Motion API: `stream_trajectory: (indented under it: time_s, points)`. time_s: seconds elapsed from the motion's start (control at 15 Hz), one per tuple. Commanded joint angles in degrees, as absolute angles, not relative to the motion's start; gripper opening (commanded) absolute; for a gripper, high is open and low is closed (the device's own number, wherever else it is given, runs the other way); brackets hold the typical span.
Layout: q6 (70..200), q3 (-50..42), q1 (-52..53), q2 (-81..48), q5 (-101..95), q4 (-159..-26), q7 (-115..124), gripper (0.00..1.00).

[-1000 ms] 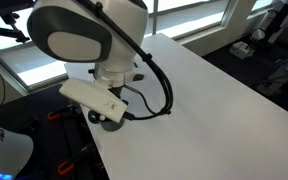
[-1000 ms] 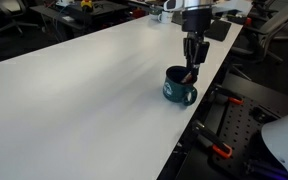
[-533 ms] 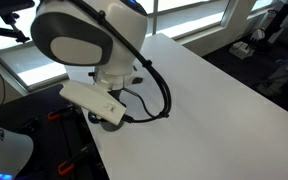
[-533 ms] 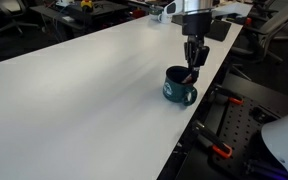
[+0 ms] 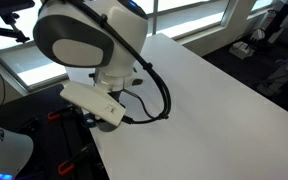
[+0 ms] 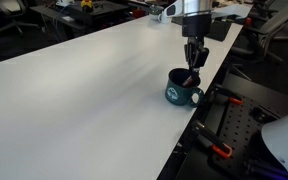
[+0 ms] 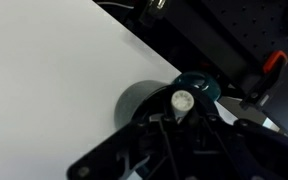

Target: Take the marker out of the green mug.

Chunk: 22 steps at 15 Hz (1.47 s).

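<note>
The green mug (image 6: 181, 94) stands close to the table's edge, its handle toward the edge. It also shows in the wrist view (image 7: 142, 101) as a dark round body below the jaws. My gripper (image 6: 192, 68) hangs at a slight tilt over the mug's mouth, shut on the marker (image 6: 190, 77), whose lower part is still inside the mug. In the wrist view the marker's white round end (image 7: 182, 100) sits between the fingers of my gripper (image 7: 182, 112). In an exterior view the arm (image 5: 94, 40) hides the mug and marker.
The white table (image 6: 84, 90) stretches away from the mug; its edge runs right beside it. Beyond the edge lie black frames and red clamps (image 7: 274, 65). Cluttered benches (image 6: 84, 8) stand at the back. The arm's cable (image 5: 159, 95) loops over the table.
The mug has shifted slightly toward the table's edge. My gripper stays over it, shut on the marker, with almost no movement.
</note>
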State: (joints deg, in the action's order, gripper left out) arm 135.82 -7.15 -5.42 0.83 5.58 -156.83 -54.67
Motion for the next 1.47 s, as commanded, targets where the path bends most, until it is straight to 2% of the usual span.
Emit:
stream_trajectory:
  time_s: [0.0,0.53,0.8,0.93,1.13,1.4]
  points:
    - [134.86,-6.87,-5.62,0.85,5.04,-156.60,-53.50,0.04]
    - [134.50,-6.74,-5.53,4.83,3.94,-158.27,-52.35,0.04]
    - [135.33,-6.29,-5.19,13.73,0.12,-162.43,-48.57,0.04]
    - [133.41,-6.14,-5.13,15.11,-2.33,-159.02,-45.67,0.04]
    - [131.73,-6.77,-5.47,24.41,-4.23,-162.39,-42.72,0.04]
    - [129.89,-7.83,-6.98,29.54,-6.92,-160.66,-37.76,0.04]
